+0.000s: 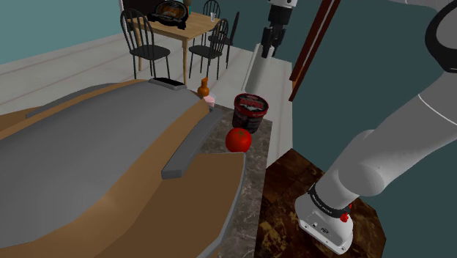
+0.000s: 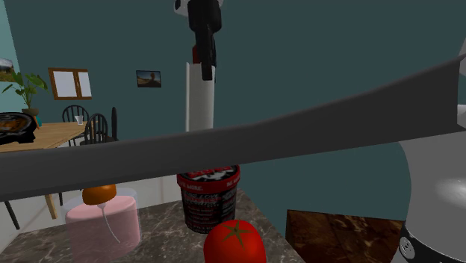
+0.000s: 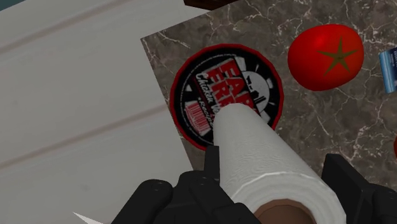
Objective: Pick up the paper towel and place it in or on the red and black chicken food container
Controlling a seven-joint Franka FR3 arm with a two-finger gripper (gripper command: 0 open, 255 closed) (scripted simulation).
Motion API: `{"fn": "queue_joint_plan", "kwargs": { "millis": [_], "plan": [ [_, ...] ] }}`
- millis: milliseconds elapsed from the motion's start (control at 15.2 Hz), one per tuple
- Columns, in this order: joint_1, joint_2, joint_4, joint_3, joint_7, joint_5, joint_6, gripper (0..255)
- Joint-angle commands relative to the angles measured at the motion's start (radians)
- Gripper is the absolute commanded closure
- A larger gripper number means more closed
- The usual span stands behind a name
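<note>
Pinching: our tool [image 3: 277, 175] clasps the paper towel [image 3: 261, 149] roll from both sides.
Roll pos: in air, lower end over red/black container [image 3: 219, 89]; contact w/ lid, we can't tell.
Container: stands on marble bench [image 3: 356, 127], near its edge, tomato [image 3: 326, 56] just beside it.

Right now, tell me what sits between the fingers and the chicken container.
The white paper towel roll: clasped by the fingers, it stretches down toward the red-and-black container, as the wrist view shows.
</note>
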Motion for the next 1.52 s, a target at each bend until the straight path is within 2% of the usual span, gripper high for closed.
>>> {"fn": "queue_joint_plan", "kwargs": {
  "millis": [0,396,924,990,1320,1452],
  "plan": [
    [0.000,-0.006,-0.033,0.001,0.001,-0.001,0.028,255],
    [-0.001,-0.013,-0.128,0.000,0.000,-0.003,0.115,255],
    [-0.001,-0.013,-0.128,0.000,0.000,-0.003,0.115,255],
    [-0.001,-0.013,-0.128,0.000,0.000,-0.003,0.115,0],
    [-0.001,-0.013,-0.128,0.000,0.000,-0.003,0.115,0],
    [-0.001,-0.002,-0.049,-0.001,-0.002,-0.001,0.047,0]
  ]
}}
